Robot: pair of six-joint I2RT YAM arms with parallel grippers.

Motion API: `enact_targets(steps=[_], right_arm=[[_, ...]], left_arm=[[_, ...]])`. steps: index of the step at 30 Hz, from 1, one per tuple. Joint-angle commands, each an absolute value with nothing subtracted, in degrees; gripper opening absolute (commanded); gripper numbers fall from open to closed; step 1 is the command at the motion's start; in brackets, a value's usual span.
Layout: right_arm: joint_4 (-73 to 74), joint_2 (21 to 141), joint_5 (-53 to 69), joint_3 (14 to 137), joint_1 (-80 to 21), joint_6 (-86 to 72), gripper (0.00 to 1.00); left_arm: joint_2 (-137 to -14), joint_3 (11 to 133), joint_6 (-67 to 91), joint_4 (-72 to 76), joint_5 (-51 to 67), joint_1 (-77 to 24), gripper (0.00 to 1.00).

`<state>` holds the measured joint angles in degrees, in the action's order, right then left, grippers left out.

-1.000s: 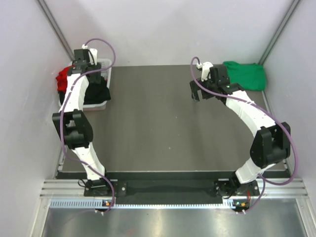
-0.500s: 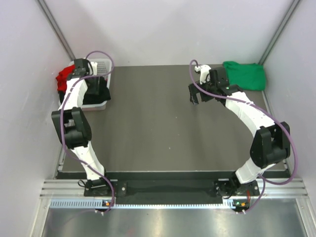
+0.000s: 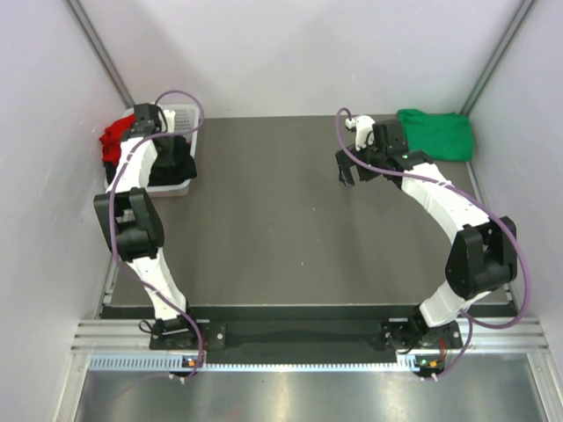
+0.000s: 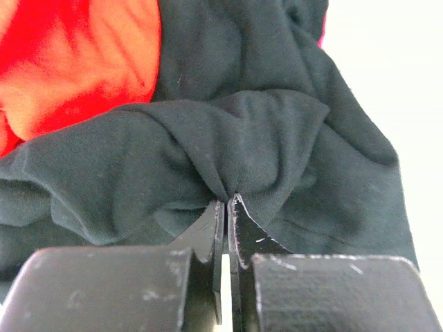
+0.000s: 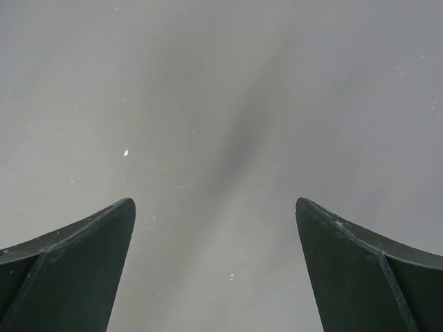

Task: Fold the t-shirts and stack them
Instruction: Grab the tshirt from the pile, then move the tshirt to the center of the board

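Note:
A black t-shirt (image 4: 263, 138) lies bunched in the white basket (image 3: 182, 112) at the table's far left. My left gripper (image 4: 226, 202) is shut on a pinched fold of it. A red t-shirt (image 4: 76, 62) lies under and beside the black one, spilling over the basket's left side (image 3: 113, 137). A green t-shirt (image 3: 437, 133) lies folded at the far right corner of the table. My right gripper (image 5: 214, 207) hangs open over bare table, left of the green t-shirt, with nothing between its fingers. From above, the left gripper (image 3: 165, 148) reaches down into the basket.
The dark grey table (image 3: 281, 229) spreads between the two arms. White walls close in on the left, far and right sides. The basket stands against the left wall.
My left gripper has dropped into the basket and shut on the black t-shirt. The right gripper has barely moved and stayed open.

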<state>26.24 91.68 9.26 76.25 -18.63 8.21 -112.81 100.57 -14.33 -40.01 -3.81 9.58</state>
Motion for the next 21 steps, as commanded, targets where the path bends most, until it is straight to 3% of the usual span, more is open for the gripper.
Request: enact_targets(steps=[1, 10, 15, 21], right_arm=[[25.0, 92.2, 7.3, 80.5, -19.2, 12.1, 1.0], [17.9, 90.9, 4.0, 83.0, -19.2, 12.9, 1.0], [25.6, 95.4, 4.0, 92.2, -18.6, 10.4, 1.0], [24.3, 93.6, 2.9, 91.5, -18.2, 12.3, 1.0]], left_arm=[[-105.6, 103.9, -14.7, -38.6, -2.3, 7.1, 0.0], [-97.1, 114.0, -17.8, -37.8, -3.4, -1.7, 0.0], [-96.3, 125.4, -18.9, -37.4, 3.4, -7.4, 0.0], [-96.9, 131.4, -20.0, -37.0, 6.4, -18.6, 0.0]])
